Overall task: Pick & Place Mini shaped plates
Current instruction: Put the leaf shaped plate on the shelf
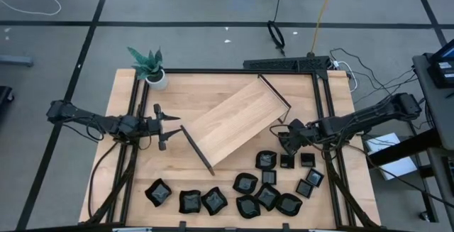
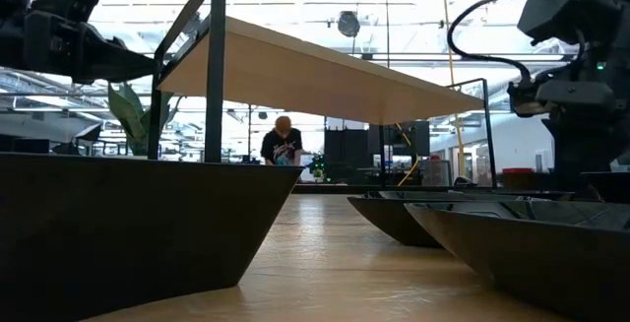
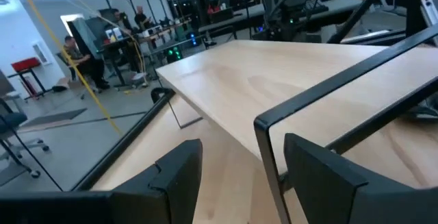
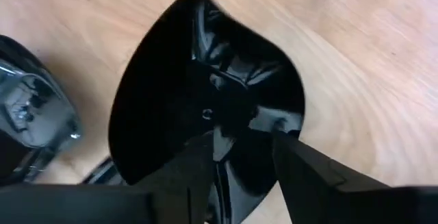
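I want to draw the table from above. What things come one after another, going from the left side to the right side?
Left gripper with open jaws → green potted plant in a white pot → pale wooden tray with black end rails → right gripper over the small glossy black dishes.

the mini shaped plates (image 1: 267,197) are glossy black. the tray (image 1: 234,122) is pale wood with black end rails. the bench (image 1: 230,90) is light wood. the plant (image 1: 147,62) has green leaves.
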